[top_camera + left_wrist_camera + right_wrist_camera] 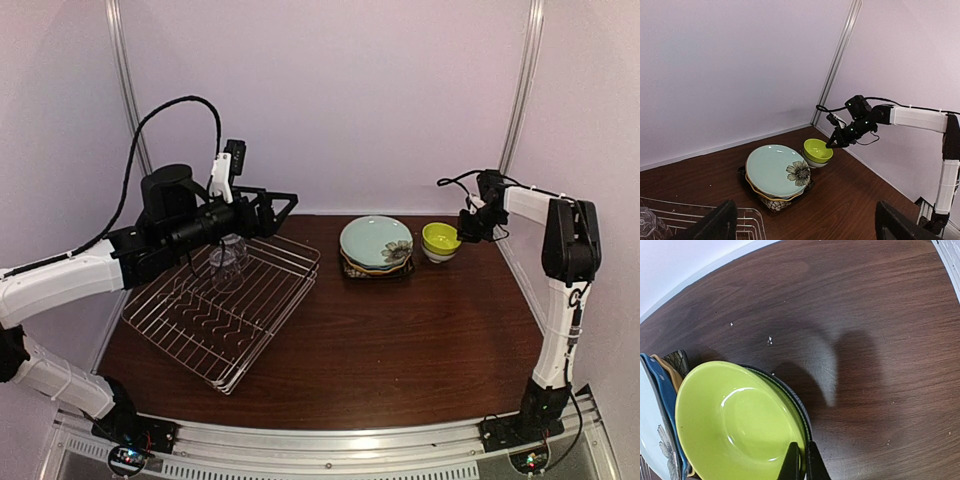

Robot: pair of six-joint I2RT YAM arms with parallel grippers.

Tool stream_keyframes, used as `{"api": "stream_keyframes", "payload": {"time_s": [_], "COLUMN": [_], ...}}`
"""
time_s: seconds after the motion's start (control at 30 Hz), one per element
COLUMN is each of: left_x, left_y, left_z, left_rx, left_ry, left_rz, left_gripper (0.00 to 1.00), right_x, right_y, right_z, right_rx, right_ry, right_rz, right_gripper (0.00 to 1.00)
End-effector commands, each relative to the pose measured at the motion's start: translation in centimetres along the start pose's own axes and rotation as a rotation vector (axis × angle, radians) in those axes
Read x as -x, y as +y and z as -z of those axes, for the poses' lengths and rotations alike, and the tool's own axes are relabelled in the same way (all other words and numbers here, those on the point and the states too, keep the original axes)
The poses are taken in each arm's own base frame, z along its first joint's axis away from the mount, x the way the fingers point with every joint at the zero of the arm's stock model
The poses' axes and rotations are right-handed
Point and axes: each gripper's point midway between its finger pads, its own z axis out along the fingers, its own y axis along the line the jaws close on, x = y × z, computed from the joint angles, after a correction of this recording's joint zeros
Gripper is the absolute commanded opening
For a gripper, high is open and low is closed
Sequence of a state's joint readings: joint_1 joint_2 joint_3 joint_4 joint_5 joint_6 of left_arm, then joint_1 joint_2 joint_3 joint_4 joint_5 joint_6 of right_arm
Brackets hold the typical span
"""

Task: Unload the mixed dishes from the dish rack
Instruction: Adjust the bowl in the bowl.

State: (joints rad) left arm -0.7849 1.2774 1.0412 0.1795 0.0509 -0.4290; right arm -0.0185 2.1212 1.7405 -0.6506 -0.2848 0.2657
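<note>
My right gripper (801, 446) clamps the rim of the bowl (735, 415), far right; I should part gently, then lift straight. My left gripper (805, 212) gapes over the rack (215, 320).

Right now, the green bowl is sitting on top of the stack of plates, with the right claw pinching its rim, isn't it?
Not quite. The lime-green bowl is not on the stack of plates; it sits beside it, nested in a small pale bowl. The left wrist view shows this. The right gripper does pinch its rim.
</note>
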Motion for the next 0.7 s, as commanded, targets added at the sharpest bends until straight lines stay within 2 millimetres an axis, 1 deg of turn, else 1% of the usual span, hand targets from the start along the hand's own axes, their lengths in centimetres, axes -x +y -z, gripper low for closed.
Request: {"api": "stream_keyframes", "payload": {"time_s": [0.0,0.2,0.3,0.37,0.43,0.5,0.53,0.6,0.67], "left_x": [0.3,0.2,0.2,0.2,0.3,0.2,0.2,0.3,0.1], "left_y": [0.0,0.0,0.1,0.3,0.5,0.6,1.2,1.7,2.7], "left_z": [-0.2,-0.2,-0.3,-0.3,-0.2,-0.2,-0.2,-0.2,-0.3], "left_rx": [-0.002,-0.002,0.003,0.013,0.029,0.034,0.068,0.094,0.126], "left_ry": [-0.023,-0.021,-0.019,-0.017,-0.017,-0.009,-0.008,0.004,0.033], "left_rz": [-0.001,-0.002,-0.003,-0.003,-0.001,0.001,-0.001,-0.002,0.011], "left_gripper": [0.97,0.97,0.98,0.97,0.97,0.98,0.98,0.97,0.97], "right_x": [0.5,0.4,0.2,0.0,0.0,0.2,0.3,0.6,1.0], "right_y": [-0.1,0.2,0.3,0.3,0.3,0.3,0.3,0.2,0.1], "right_z": [0.7,0.4,0.1,0.0,0.1,0.3,0.4,0.8,1.5], "right_rx": [0.004,0.027,0.034,0.036,0.036,0.033,0.031,0.022,0.009], "right_ry": [-0.019,-0.019,-0.007,-0.001,-0.002,-0.007,-0.011,-0.021,-0.034], "right_rz": [-0.007,-0.015,-0.016,-0.018,-0.017,-0.014,-0.014,-0.011,-0.008], "right_gripper": [0.00,0.00,0.07,0.07,0.12,0.14,0.15,0.22,0.31]}}
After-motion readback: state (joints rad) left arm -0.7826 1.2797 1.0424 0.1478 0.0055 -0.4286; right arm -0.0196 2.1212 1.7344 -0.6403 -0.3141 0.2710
